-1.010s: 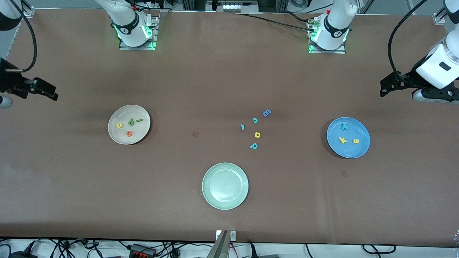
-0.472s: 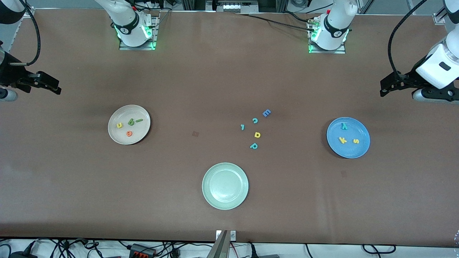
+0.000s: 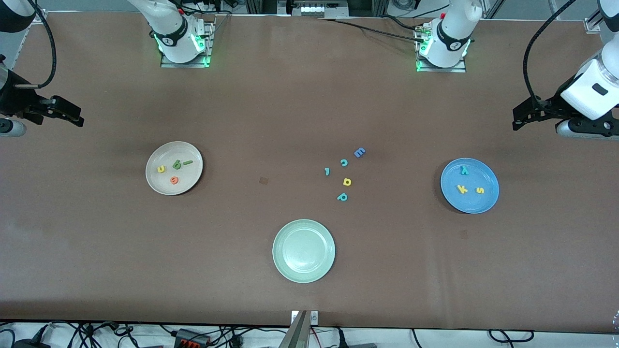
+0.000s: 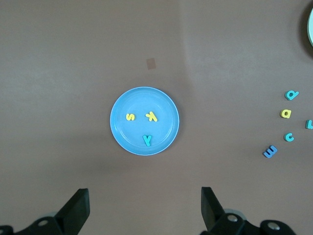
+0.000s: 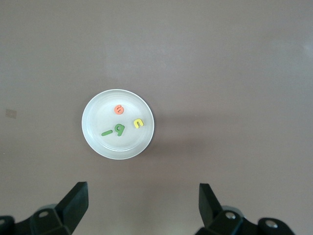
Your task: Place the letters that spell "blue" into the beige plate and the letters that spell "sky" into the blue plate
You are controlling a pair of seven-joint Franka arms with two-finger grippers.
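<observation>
The sorting looked partly finished: green b (image 3: 176,165), l (image 3: 187,162), yellow u (image 3: 161,169) and orange e (image 3: 174,180) lay in the beige plate (image 3: 162,186) below the right gripper (image 5: 142,208); s (image 4: 130,117), k (image 4: 152,116) and y (image 4: 147,140) lay in the blue plate (image 4: 166,100) below the left gripper (image 4: 145,210). Both grippers hung high, fingers apart, empty, evidently parked clear.

beige plate (image 3: 159,182) cream | blue plate (image 3: 488,198) bright blue | third plate (image 3: 303,275) pale green

The beige plate (image 3: 174,167) lies toward the right arm's end of the table, holding the b (image 3: 177,164), l (image 3: 187,162), u (image 3: 161,169) and e (image 3: 174,180). The blue plate (image 3: 469,185), toward the left arm's end, holds the s (image 3: 479,190), k (image 3: 462,189) and y (image 3: 464,169). Loose letters (image 3: 345,174) lie between them, the third plate (image 3: 303,251) nearer the front camera.
</observation>
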